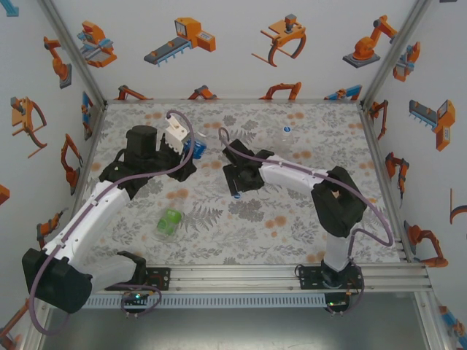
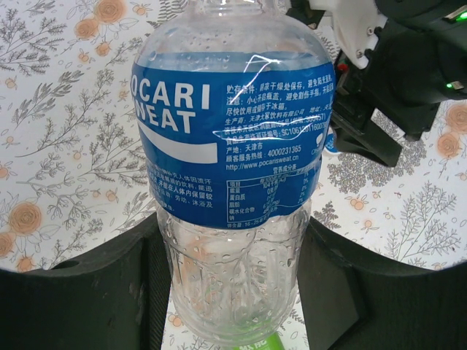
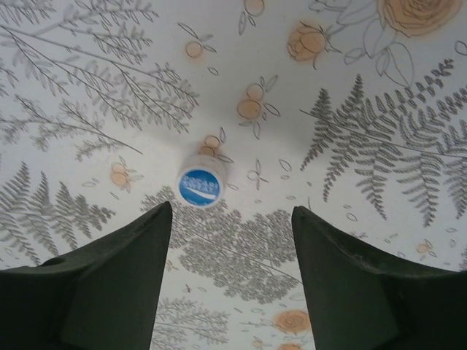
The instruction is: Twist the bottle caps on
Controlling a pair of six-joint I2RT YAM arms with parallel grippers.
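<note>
The left gripper (image 2: pixel 233 233) is clamped on the blue-label bottle (image 2: pixel 233 138), while the right gripper (image 3: pixel 230 211) stands agape with the blue-topped cap (image 3: pixel 201 186) on the table at its 11 o'clock, so an uncorrected descent risks clipping the rim and flicking it away.

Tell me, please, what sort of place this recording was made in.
Probably a lab test cell for robot manipulation: white walls papered with orange robot drawings, aluminium frame posts, and a left arm and a right arm bolted to a rail at the edge of a floral-patterned table.
</note>
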